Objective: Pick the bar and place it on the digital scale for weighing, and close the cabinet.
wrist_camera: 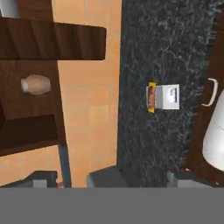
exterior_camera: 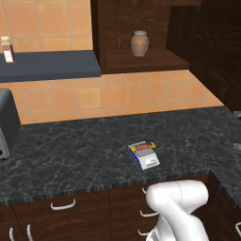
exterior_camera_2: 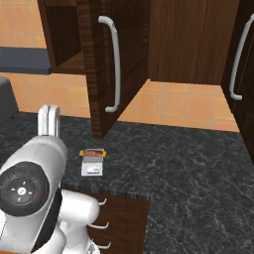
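The digital scale [exterior_camera: 148,159] [exterior_camera_2: 92,166] [wrist_camera: 169,97] lies flat on the dark counter, near its front edge. The yellow, brown and red bar [exterior_camera: 143,146] [exterior_camera_2: 93,153] [wrist_camera: 151,97] lies across the scale's far end, toward the wall; it looks to rest on the top there. The cabinet [exterior_camera: 141,33] stands open, and its door [exterior_camera_2: 106,64] with the long silver handle [exterior_camera_2: 115,64] swings out over the counter. My gripper [wrist_camera: 113,180] hangs high above the counter, well away from the scale. Its fingertips [wrist_camera: 41,179] stand wide apart, open, with nothing between them.
A tan vase [exterior_camera: 140,43] [wrist_camera: 36,84] stands on the open cabinet's shelf. A grey toaster [exterior_camera: 7,124] sits at the counter's left end, and a small bottle [exterior_camera: 7,49] stands on the blue shelf. Drawers with curved handles [exterior_camera: 63,205] run under the counter. Another tall cabinet [exterior_camera_2: 238,64] closes off the right.
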